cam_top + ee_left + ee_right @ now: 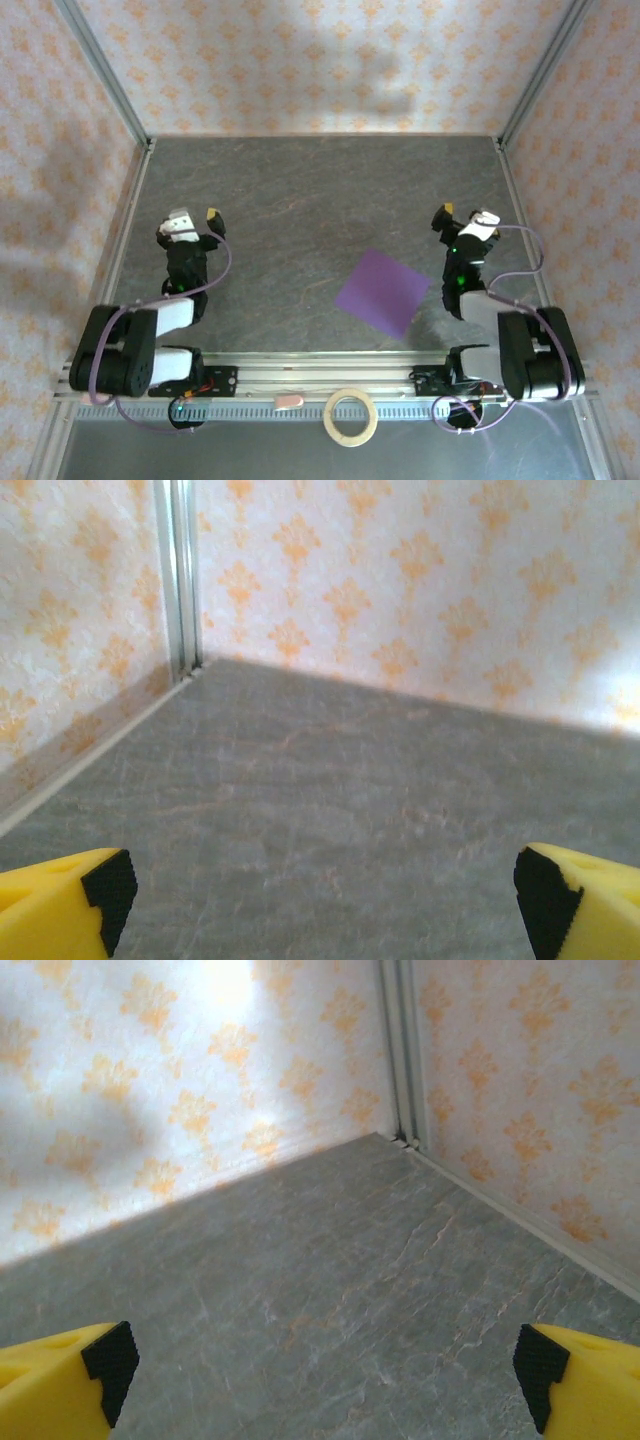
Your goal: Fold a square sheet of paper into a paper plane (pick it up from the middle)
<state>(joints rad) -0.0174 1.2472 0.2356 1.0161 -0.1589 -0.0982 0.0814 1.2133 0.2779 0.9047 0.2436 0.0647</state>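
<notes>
Tape ring [351,416], tan, lying flat, at 6 o'clock; small pink item [288,402] near it, at its 9 o'clock; grey table [300,200]; orange-patterned walls [300,60].

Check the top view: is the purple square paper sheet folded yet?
No, the purple square paper sheet lies flat as a full square on the grey stone-look table.

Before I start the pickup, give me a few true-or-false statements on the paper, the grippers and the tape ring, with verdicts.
1. The square sheet of paper lies flat and unfolded. True.
2. The left gripper is shut on it. False: it is open and empty.
3. The paper lies nearer the right gripper than the left. True.
4. The tape ring sits on the paper. False: it lies apart from the paper.
5. The right gripper is open. True.
</notes>
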